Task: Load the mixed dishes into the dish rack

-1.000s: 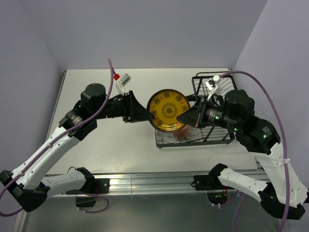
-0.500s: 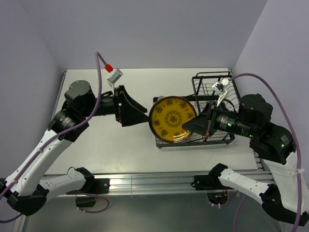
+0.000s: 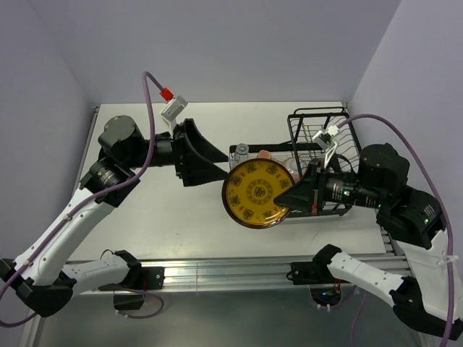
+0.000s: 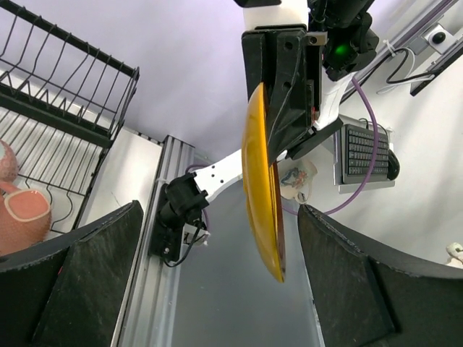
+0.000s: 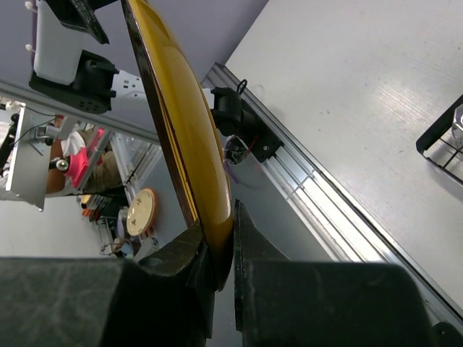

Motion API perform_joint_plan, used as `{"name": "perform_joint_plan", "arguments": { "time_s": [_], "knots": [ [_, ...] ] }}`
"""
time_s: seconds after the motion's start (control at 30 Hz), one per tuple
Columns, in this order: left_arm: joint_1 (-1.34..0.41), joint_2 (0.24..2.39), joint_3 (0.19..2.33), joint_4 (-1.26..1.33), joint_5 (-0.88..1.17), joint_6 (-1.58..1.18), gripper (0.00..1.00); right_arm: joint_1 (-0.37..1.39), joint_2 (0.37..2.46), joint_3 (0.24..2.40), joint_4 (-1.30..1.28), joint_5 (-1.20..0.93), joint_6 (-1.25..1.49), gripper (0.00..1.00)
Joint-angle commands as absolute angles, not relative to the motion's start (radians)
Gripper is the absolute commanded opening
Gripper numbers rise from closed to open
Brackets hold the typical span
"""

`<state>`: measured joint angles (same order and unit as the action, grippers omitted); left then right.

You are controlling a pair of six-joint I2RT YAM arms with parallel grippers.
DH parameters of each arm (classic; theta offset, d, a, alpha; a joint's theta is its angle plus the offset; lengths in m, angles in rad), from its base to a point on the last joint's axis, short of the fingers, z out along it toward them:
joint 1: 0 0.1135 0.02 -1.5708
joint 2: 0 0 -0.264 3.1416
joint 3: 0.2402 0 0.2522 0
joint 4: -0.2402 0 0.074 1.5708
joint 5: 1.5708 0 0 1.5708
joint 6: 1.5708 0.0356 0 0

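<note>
Two arms work over a white table, beside a black wire dish rack. At its near-left corner a round yellow, dark-patterned plate hangs on edge, its rim pinched tight in the right gripper. The left gripper gapes empty alongside. Stiff, glazed, probably slick and breakable, the plate looks safest held firmly by the rim.

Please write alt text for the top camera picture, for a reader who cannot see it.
The right arm holds the yellow plate by its edge in shut jaws, near the black dish rack. The jaws of the left arm stand open, apart from the plate, at its left.
</note>
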<state>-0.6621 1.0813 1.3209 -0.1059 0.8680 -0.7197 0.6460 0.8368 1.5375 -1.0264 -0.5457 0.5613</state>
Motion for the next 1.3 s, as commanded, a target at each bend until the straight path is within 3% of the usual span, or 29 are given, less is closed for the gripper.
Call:
{"name": "perform_joint_plan", "arguments": {
  "time_s": [0.0,0.4,0.6,0.7,0.8,0.87,0.9,0.97,1.0,1.03,1.27],
  "knots": [
    [-0.678,1.103,1.387,-0.054,0.899,-0.726,0.93,0.649,0.856,1.583,-1.002,-0.571,0.526,0.00],
    [-0.785,1.207,1.488,-0.161,0.882,-0.672,0.84,0.649,0.900,1.614,-0.974,-0.545,0.503,0.00],
    [-0.792,1.250,1.514,-0.213,0.922,-0.666,0.69,0.649,0.923,1.669,-1.012,-0.532,0.482,0.00],
    [-0.790,1.270,1.532,-0.233,0.934,-0.661,0.48,0.649,0.919,1.678,-1.028,-0.520,0.476,0.00],
    [-0.790,1.314,1.589,-0.282,0.933,-0.647,0.05,0.649,0.913,1.689,-1.057,-0.494,0.465,0.00],
    [-0.790,1.347,1.637,-0.313,0.913,-0.621,0.00,0.650,0.919,1.706,-1.098,-0.453,0.456,0.01],
    [-0.790,1.356,1.655,-0.354,0.876,-0.608,0.00,0.649,0.926,1.713,-1.115,-0.434,0.454,0.20],
    [-0.792,1.379,1.704,-0.396,0.809,-0.540,0.00,0.649,0.939,1.752,-1.172,-0.376,0.454,0.46],
    [-0.792,1.387,1.724,-0.431,0.745,-0.520,0.00,0.649,0.945,1.765,-1.190,-0.355,0.456,0.79],
    [-0.790,1.411,1.768,-0.449,0.711,-0.479,0.00,0.649,0.946,1.791,-1.221,-0.332,0.460,0.99],
    [-0.788,1.555,1.966,-0.531,0.491,-0.351,0.00,0.649,0.911,1.821,-1.295,-0.313,0.456,1.00]
  ]
}}
